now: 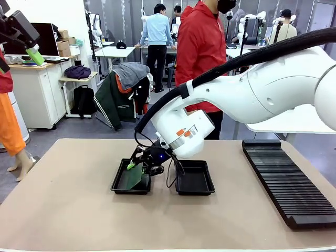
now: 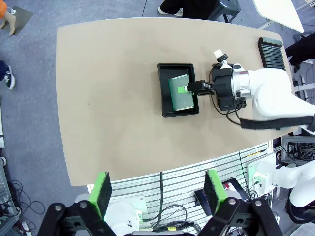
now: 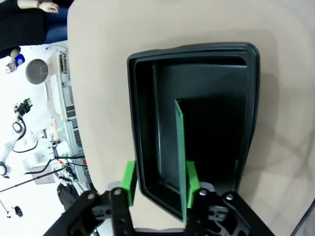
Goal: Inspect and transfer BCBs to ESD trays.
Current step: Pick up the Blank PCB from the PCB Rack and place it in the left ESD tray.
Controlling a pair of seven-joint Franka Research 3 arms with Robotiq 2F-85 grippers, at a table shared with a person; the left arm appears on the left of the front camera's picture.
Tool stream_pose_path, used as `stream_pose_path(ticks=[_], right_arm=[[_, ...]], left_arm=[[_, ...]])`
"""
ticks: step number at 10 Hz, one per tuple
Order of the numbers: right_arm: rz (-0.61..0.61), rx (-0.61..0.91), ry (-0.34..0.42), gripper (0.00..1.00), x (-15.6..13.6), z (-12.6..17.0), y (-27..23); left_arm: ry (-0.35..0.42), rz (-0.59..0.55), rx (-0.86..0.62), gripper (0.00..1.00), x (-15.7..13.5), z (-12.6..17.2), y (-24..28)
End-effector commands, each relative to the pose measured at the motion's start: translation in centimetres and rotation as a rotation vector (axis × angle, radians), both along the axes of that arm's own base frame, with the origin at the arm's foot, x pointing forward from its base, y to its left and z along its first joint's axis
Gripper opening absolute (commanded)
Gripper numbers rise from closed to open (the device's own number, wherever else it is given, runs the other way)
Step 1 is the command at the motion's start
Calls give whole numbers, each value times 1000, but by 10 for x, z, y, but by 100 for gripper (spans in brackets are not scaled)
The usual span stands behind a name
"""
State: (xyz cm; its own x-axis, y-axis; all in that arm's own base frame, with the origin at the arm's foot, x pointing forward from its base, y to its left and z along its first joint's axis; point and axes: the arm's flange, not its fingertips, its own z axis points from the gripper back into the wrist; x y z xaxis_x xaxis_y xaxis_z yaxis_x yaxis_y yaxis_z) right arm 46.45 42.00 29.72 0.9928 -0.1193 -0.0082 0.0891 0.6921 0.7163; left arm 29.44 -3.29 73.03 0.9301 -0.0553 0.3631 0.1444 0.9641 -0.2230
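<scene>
From the front, you see the right gripper (image 1: 140, 164) low over the left ESD tray (image 1: 118, 187), where a BCB (image 1: 134, 177) leans tilted, while the left gripper (image 1: 32, 52) hangs high at the left edge. In your left wrist view, that gripper's fingers (image 2: 102, 194) stand wide apart on nothing, far above the table (image 2: 108, 98). In the right wrist view, the BCB (image 3: 179, 147) stands on edge in the tray (image 3: 197, 49), beside one pad (image 3: 191, 183) and clear of the other, so the jaws are parted and not clamping.
</scene>
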Motion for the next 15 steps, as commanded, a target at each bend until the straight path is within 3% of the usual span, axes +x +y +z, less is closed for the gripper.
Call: stream_pose_path(ticks=[1, 4, 5, 9, 13, 15], right_arm=[[13, -116, 5, 71, 0, 29, 12], [36, -355, 5, 98, 10, 68, 37], [41, -458, -4, 100, 12, 84, 44], [57, -739, -13, 100, 7, 133, 61], [37, -776, 21, 100, 4, 143, 55], [85, -756, 5, 100, -2, 147, 56]], left_arm=[[0, 2, 0, 100, -1, -1, 0], [0, 2, 0, 100, -1, -1, 0], [0, 2, 0, 100, -1, -1, 0], [0, 2, 0, 100, -1, -1, 0], [0, 2, 0, 100, -1, -1, 0], [0, 2, 0, 100, -1, -1, 0]])
